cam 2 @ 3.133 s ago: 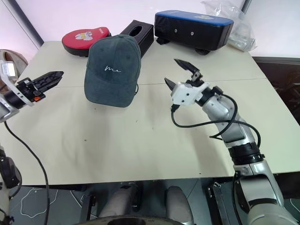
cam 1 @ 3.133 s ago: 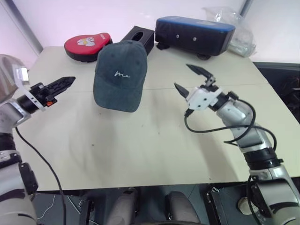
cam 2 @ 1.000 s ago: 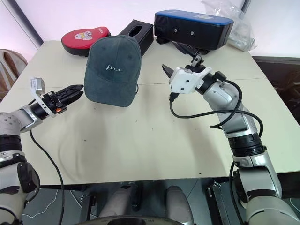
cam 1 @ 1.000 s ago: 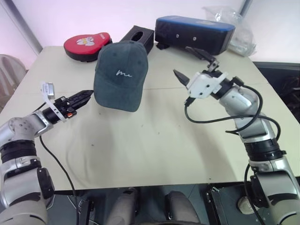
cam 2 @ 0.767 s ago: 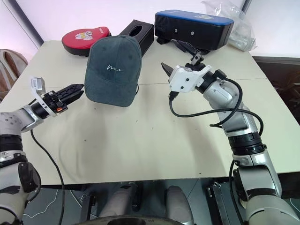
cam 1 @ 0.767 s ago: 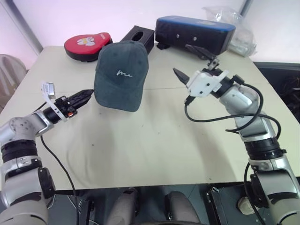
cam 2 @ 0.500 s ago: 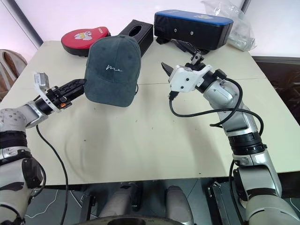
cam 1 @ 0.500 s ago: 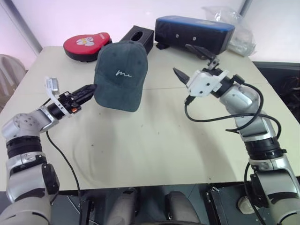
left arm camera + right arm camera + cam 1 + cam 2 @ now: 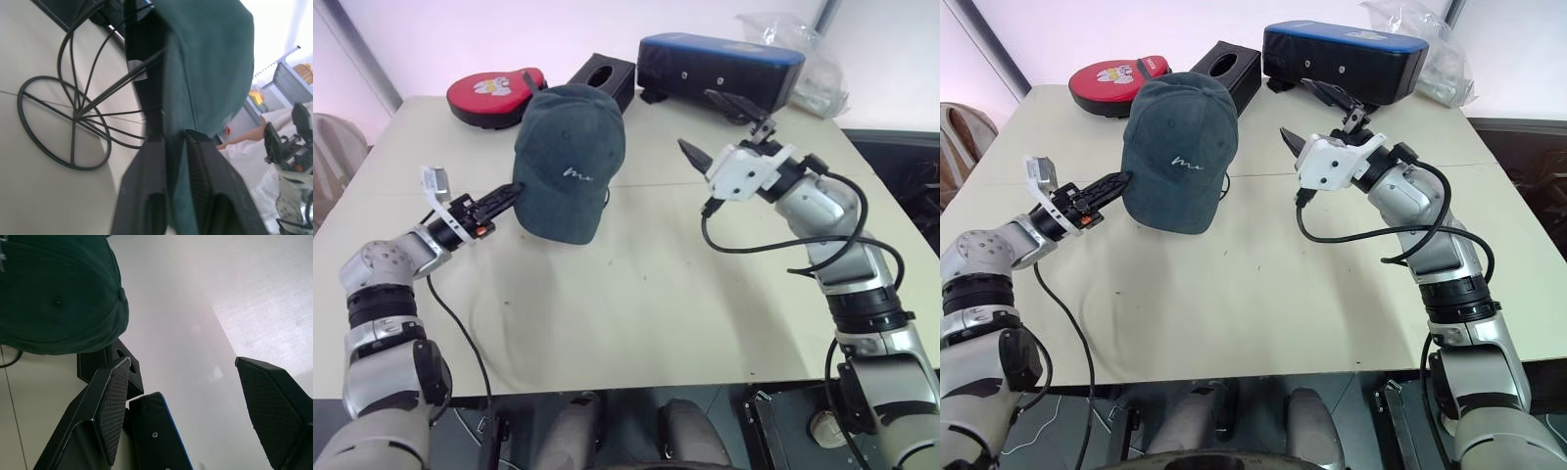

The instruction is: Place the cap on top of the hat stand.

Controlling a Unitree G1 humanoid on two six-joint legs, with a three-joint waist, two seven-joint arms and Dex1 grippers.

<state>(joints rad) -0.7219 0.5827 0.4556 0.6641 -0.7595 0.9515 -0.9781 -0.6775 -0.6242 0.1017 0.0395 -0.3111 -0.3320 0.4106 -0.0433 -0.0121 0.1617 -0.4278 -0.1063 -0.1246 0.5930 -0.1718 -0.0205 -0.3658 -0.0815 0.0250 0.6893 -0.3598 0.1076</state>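
The dark teal cap (image 9: 570, 162) with white script sits over the black wire hat stand (image 9: 73, 122) in the middle of the table; from the head views the cap hides nearly all of the stand. My left gripper (image 9: 512, 193) reaches in from the left and is shut on the cap's lower side edge; the left wrist view shows teal fabric (image 9: 210, 63) pinched between the two fingers. My right gripper (image 9: 697, 121) hangs open to the right of the cap, apart from it, with nothing between its fingers.
Along the beige table's (image 9: 626, 294) far side lie a red padded case (image 9: 496, 95), a black tissue box (image 9: 604, 73) just behind the cap, a long blue-topped black case (image 9: 720, 67) and a clear plastic bag (image 9: 803, 59).
My left gripper has moved right to the cap's edge and closed on it. The cap has shifted and tilted slightly to the right. The right arm has risen a little.
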